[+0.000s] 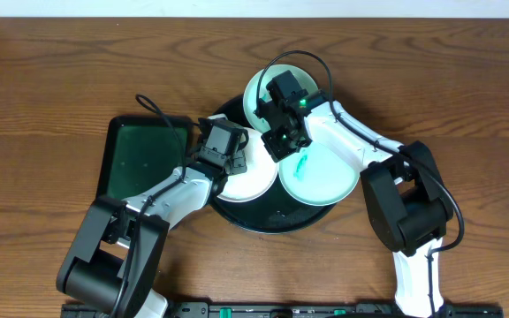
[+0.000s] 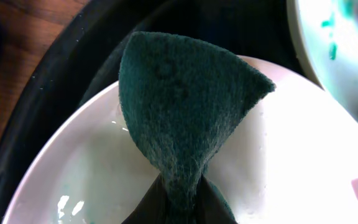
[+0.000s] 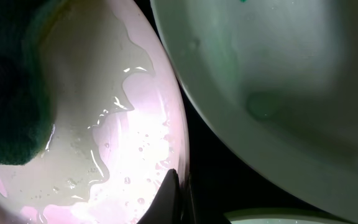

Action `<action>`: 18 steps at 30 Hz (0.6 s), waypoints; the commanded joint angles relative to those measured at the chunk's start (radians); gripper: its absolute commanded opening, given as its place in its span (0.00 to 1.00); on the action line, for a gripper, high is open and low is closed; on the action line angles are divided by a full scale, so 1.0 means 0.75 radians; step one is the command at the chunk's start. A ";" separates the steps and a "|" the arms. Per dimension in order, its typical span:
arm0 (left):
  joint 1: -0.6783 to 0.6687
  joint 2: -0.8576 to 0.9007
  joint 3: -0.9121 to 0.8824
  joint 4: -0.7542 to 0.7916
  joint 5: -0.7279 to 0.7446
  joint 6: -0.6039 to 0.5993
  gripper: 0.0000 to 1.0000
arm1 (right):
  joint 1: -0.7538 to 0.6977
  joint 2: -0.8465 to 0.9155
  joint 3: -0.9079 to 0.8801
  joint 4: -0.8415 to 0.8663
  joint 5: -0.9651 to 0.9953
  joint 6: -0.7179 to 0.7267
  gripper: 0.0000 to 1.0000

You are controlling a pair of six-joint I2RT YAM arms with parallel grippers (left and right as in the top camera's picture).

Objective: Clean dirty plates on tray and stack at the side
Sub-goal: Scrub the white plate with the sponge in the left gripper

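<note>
The round black tray (image 1: 277, 221) holds three plates. The left plate (image 1: 241, 185) is wet and white; it also shows in the left wrist view (image 2: 291, 162) and the right wrist view (image 3: 135, 124). My left gripper (image 1: 235, 157) (image 2: 179, 205) is shut on a dark green sponge (image 2: 185, 112) that rests on this plate. My right gripper (image 1: 274, 148) (image 3: 176, 199) is shut on the same plate's rim. The right plate (image 1: 321, 181) (image 2: 347, 56) carries green smears. The far plate (image 1: 268, 84) is partly hidden by my right arm.
A rectangular black tray with a green inside (image 1: 144, 159) lies just left of the round tray. Bare wooden table (image 1: 467, 97) surrounds both. The tray's raised rim (image 2: 48, 81) runs close beside the left plate.
</note>
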 commanded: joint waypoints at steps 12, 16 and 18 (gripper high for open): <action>0.124 0.045 -0.028 0.103 -0.262 0.156 0.08 | 0.001 0.006 -0.023 -0.023 0.037 -0.011 0.01; 0.169 0.045 -0.028 0.028 -0.354 0.158 0.08 | 0.001 0.006 -0.023 -0.035 0.038 -0.012 0.01; 0.185 0.045 -0.028 -0.005 -0.345 0.157 0.08 | 0.001 0.006 -0.023 -0.030 0.038 -0.012 0.01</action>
